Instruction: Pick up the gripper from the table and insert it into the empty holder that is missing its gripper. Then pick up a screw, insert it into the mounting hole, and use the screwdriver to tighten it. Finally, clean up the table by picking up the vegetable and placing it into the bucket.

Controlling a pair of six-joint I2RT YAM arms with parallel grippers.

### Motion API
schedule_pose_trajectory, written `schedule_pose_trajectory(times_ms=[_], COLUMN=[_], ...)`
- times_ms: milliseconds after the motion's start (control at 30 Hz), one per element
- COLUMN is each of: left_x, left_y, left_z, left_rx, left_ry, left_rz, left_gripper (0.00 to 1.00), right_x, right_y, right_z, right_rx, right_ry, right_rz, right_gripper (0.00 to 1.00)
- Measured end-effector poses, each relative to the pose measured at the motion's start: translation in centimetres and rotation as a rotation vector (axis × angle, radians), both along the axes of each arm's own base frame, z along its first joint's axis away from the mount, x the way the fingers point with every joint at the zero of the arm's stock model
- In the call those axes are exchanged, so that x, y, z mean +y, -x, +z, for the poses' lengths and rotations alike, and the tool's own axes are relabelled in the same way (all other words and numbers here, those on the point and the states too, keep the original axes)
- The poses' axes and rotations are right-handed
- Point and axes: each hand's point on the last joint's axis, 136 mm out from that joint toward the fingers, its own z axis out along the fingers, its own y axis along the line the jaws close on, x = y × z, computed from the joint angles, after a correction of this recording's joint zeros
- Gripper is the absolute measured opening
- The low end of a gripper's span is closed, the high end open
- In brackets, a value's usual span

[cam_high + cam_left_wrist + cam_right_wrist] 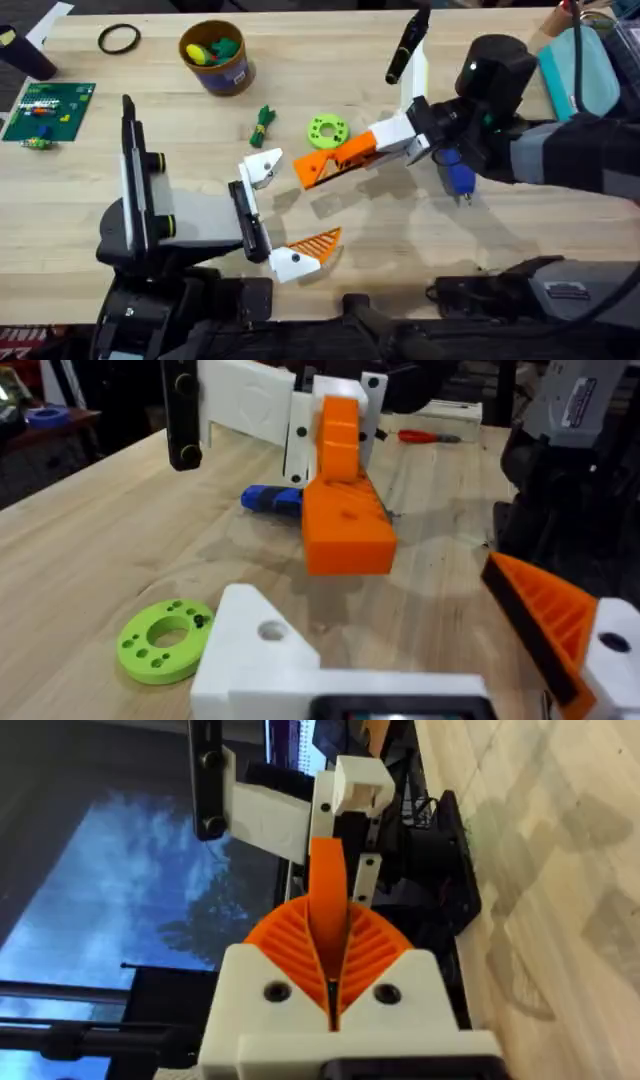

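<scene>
From my station I count two arms. I see one loose orange gripper [335, 160], pinched in the right claw [350, 158], and one hatched orange tip [317, 243] mounted on the left claw [275, 215]. There is one bare white holder [264, 165], one blue screwdriver [459, 178], one dark-green vegetable [264, 122], one bucket [216, 57], one lime-green disc [327, 130], one black ring [119, 38] and one green board [48, 108] on the bench [400, 230].
</scene>
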Motion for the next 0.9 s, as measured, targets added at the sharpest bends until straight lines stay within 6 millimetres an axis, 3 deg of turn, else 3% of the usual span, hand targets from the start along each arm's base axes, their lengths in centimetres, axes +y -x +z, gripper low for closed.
schedule_pose_trajectory(times_ms=[367,567,900], left_x=[0.0,0.0,0.0], left_y=[0.0,0.1,0.0], left_z=[0.0,0.0,0.0], left_rx=[-0.006,-0.006,-0.006], left_ry=[-0.002,-0.002,-0.002], left_rz=[-0.003,-0.003,-0.003], left_gripper=[0.981,0.981,0.981], right_x=[-0.4,0.5,2.5], right_y=[1.5,2.3,2.1], right_z=[-1.9,-1.9,-3.2], right_rx=[-0.028,-0.062,0.028], right_ry=[-0.002,-0.006,0.07], right_rz=[-0.01,0.012,-0.038], right_gripper=[0.018,0.018,0.018])
